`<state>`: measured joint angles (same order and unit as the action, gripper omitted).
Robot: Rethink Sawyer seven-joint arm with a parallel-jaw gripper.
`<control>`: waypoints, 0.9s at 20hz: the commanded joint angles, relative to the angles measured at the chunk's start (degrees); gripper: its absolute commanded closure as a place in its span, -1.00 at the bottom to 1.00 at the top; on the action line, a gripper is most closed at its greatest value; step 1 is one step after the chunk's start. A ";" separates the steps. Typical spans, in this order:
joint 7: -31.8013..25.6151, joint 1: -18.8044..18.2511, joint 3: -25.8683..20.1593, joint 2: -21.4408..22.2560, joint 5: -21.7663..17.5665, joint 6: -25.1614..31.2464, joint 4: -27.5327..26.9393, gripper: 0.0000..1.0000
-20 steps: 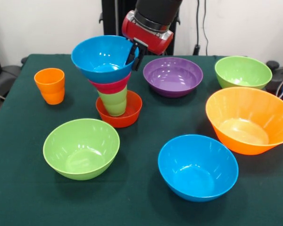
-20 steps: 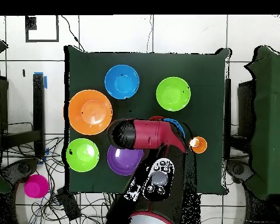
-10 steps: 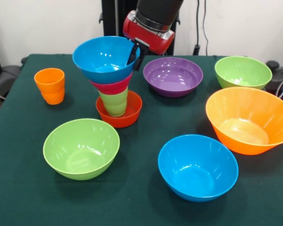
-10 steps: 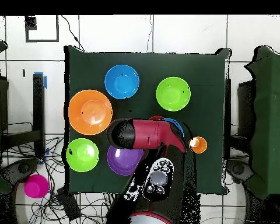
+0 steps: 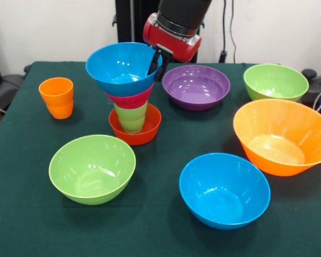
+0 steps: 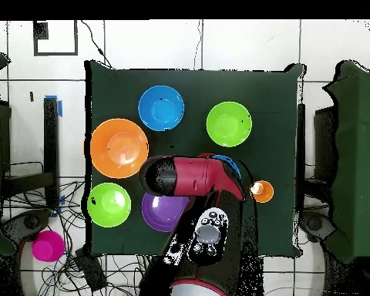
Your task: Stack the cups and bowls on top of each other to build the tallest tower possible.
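The tower stands left of centre in the front view: a red-orange bowl (image 5: 142, 133) at the bottom, a light green cup (image 5: 131, 118) in it, a pink bowl (image 5: 129, 99) on the cup, and a blue bowl (image 5: 122, 67) on top. My gripper (image 5: 155, 61) is shut on the blue bowl's right rim, one finger inside and one outside. The orange cup (image 5: 56, 97) stands apart at the left. In the overhead view my arm (image 6: 190, 176) hides the tower except a sliver of blue rim (image 6: 233, 163).
Loose bowls surround the tower: purple (image 5: 196, 87), lime green (image 5: 275, 82), very large orange (image 5: 281, 136), a second blue (image 5: 224, 190) and a second lime green (image 5: 92, 168). A pink object (image 6: 47, 246) lies on the floor off the table.
My gripper has shifted slightly right with the blue bowl's rim in it. The pink bowl and green cup beneath have followed a little the same way.
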<state>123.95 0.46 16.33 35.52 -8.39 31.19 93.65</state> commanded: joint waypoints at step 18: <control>5.68 0.11 -6.61 -0.68 2.16 -2.30 0.91 1.00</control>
<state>123.95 0.46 16.29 35.54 -8.38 31.19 93.65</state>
